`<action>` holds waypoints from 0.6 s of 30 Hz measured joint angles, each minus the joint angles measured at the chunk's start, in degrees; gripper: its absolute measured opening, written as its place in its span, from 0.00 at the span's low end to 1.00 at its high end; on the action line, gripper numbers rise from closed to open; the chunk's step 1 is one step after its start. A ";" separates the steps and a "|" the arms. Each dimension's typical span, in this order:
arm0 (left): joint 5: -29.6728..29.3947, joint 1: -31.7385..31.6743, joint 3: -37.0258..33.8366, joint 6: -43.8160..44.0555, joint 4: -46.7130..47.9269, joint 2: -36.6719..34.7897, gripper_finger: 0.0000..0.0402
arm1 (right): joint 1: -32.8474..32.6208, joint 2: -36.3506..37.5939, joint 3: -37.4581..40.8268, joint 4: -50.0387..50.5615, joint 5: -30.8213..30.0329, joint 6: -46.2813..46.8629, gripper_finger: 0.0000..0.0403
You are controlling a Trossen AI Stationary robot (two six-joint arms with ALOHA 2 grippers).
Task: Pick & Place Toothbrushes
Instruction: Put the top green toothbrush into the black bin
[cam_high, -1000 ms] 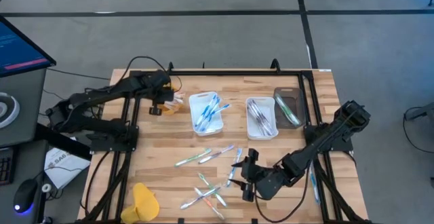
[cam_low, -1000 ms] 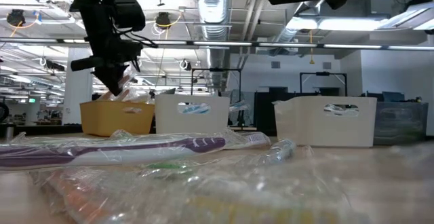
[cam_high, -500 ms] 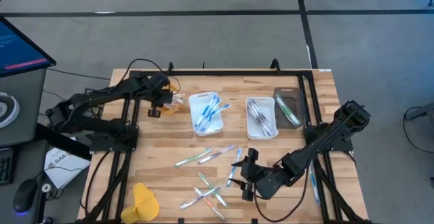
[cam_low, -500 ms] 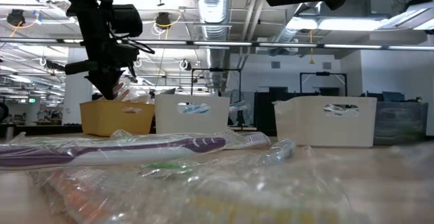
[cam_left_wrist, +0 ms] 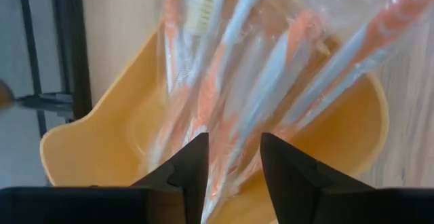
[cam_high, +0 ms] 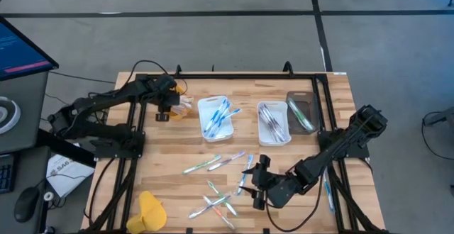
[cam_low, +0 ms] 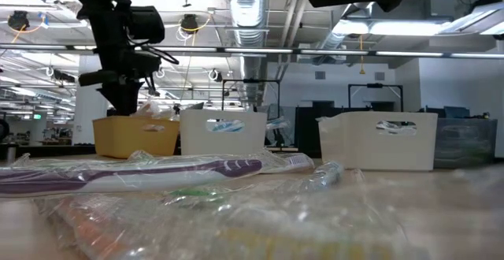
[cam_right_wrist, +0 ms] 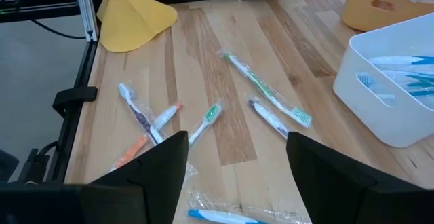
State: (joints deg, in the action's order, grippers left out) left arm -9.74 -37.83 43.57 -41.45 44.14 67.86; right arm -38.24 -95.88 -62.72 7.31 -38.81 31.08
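The left jaws [cam_high: 172,106] hang over the yellow tray [cam_high: 181,107] at the far left of the row of trays. In the left wrist view their two dark fingers [cam_left_wrist: 192,172] stand a little apart, with nothing pinched between them. Just ahead of and below the tips lies a bundle of wrapped orange toothbrushes [cam_left_wrist: 271,81], leaning inside the yellow tray and resting against its wall. In the low view the left jaws [cam_low: 118,98] sit right above the rim of that tray.

The right jaws [cam_high: 257,184] hover well above the near part of the tabletop [cam_high: 163,156], wide apart and empty. Ahead of them, loose toothbrushes [cam_right_wrist: 268,91] lie scattered flat on the wood: a green one in its wrapper stretched toward the white tray [cam_right_wrist: 397,88], a short dark-handled one beside it, a green-headed one nearer the tips, and an orange one crossed with a blue-and-white one off to one side. Another wrapped blue brush lies right under the tips. A yellow cloth-like cone [cam_right_wrist: 132,10] rests at the tabletop's edge, well beyond the scattered brushes.

Farther from the right jaws, the white tray holds blue toothbrushes [cam_high: 216,115], a second white tray [cam_high: 274,123] holds grey ones, and a dark tray [cam_high: 302,112] beside it holds a green one.
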 joint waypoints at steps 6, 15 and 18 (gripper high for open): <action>0.60 2.61 1.20 7.81 1.11 -5.28 0.31 | 0.00 0.00 0.02 0.53 0.00 -0.07 0.61; 10.19 15.06 1.25 25.91 0.72 -18.40 0.30 | 0.00 -0.02 0.02 1.03 0.00 -0.12 0.61; 10.83 21.02 1.25 34.01 -0.77 -19.35 0.30 | 0.00 -0.02 0.02 1.03 0.00 -0.14 0.61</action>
State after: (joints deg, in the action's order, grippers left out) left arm 1.10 -16.80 44.82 -7.43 43.37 48.51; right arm -38.24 -95.90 -62.70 8.34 -38.81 30.94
